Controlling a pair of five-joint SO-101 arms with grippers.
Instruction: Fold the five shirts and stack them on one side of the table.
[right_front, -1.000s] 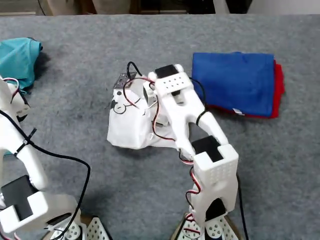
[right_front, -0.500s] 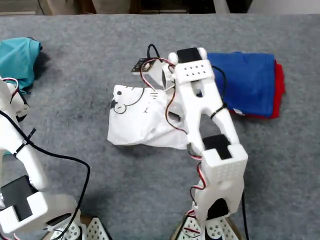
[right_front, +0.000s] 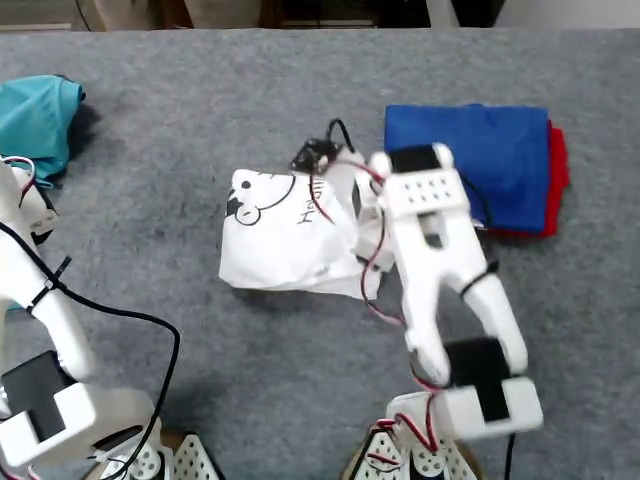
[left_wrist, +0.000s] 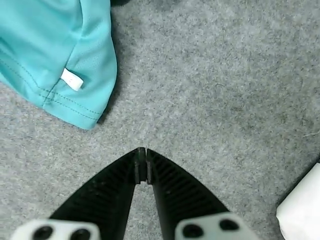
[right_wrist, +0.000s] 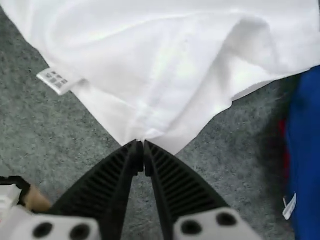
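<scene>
A white shirt (right_front: 290, 235) with a black cartoon print lies crumpled at the table's middle. The right arm (right_front: 425, 200) stands over its right edge. In the right wrist view my right gripper (right_wrist: 140, 146) is shut on a pinched hem of the white shirt (right_wrist: 175, 60). A folded blue shirt (right_front: 468, 165) rests on a red shirt (right_front: 557, 170) at the far right. The teal shirt (right_front: 38, 118) lies bunched at the far left. My left gripper (left_wrist: 141, 165) is shut on nothing, over bare cloth just short of the teal shirt (left_wrist: 50, 55).
Grey felt (right_front: 180, 120) covers the whole table. The left arm (right_front: 35, 290) stands along the left edge with a black cable trailing from it. Both arm bases sit at the near edge. Open felt lies in front of the white shirt.
The right arm has swung right, from above the shirt's middle to its right edge, dragging the cloth with it. The shirt spread out and its print now shows. The left arm kept still.
</scene>
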